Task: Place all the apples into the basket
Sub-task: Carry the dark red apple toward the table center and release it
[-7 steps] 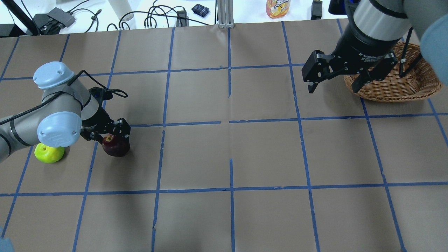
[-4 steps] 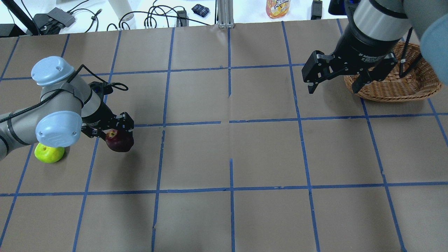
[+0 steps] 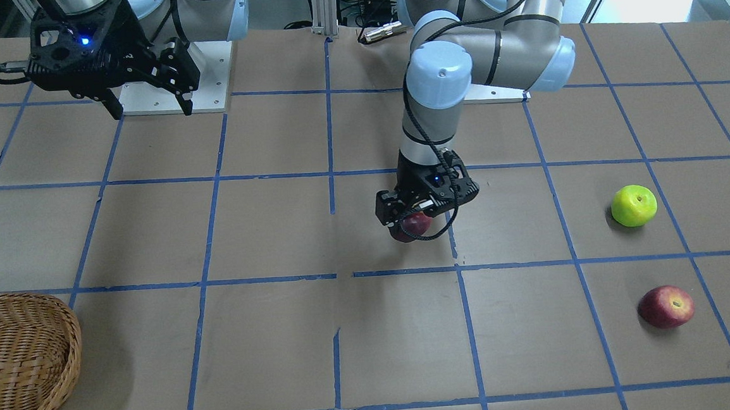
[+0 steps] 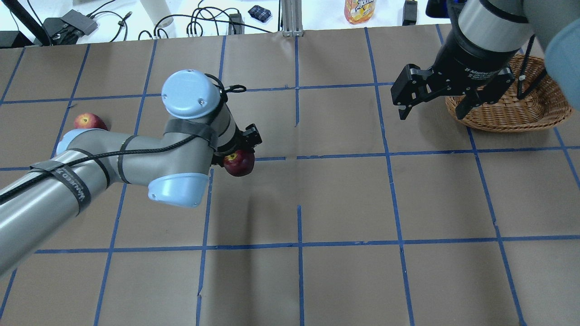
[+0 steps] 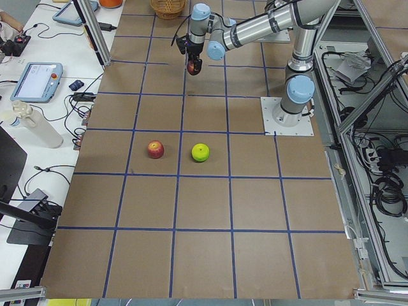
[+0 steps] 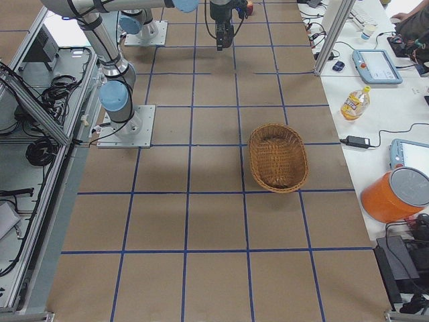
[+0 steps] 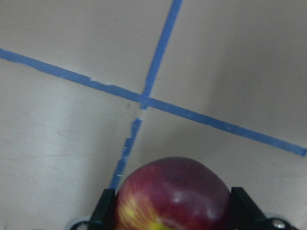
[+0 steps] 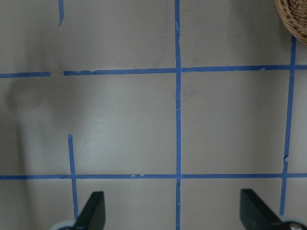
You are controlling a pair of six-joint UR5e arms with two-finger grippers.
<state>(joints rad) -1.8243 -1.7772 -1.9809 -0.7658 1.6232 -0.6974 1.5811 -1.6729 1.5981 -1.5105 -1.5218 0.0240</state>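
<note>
Front-facing cam: the left gripper (image 3: 411,220) has its fingers clamped on the dark maroon apple (image 3: 408,231), holding it up off the worktop (image 3: 265,224) around the middle. The yellow-green apple (image 3: 634,205) and the red apple (image 3: 665,306) sit toward the robot's left end, with the red one closer to the edge across from the robot. The basket (image 3: 74,340) is toward the right end, by that same edge. The right gripper (image 3: 149,109) hangs up high with its fingers spread wide and nothing in them.

Overhead: the maroon apple pokes out under the left wrist, and the green one is hidden by the arm.

Left side cam: red and green apples sit near each other.

Right side cam: the basket lies lengthwise along the worktop.

Left wrist cam: the maroon apple is wedged between both fingers, above a cross of blue tape (image 7: 158,52).

Right wrist cam: fingers far apart, with the basket rim peeking in at the corner.
</note>
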